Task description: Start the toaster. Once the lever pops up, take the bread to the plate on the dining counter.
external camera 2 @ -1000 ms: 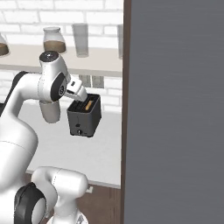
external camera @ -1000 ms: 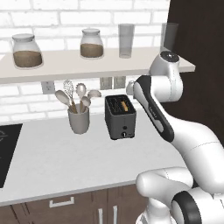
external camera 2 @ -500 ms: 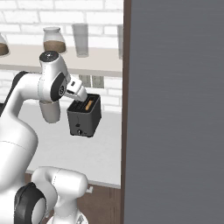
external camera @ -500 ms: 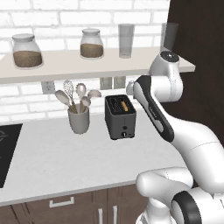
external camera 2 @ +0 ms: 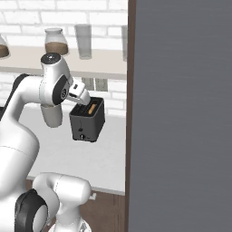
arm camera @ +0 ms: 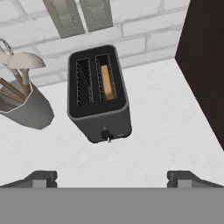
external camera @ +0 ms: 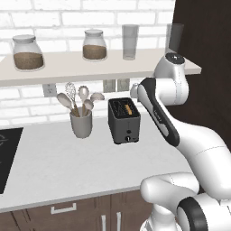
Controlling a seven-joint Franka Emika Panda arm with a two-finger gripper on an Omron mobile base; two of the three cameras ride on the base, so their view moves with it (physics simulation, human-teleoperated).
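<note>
One bread [arm camera: 106, 81] slice in toaster [arm camera: 99, 94], hand [arm camera: 112, 178] spread wide above, apart.

No readable text, label, brand, number or sign appears anywhere. The toaster [arm camera: 99, 95] has a plain dark casing, the jars [external camera: 28, 52] on the shelf carry no labels, and the wall plates [arm camera: 81, 16] are blank.
</note>
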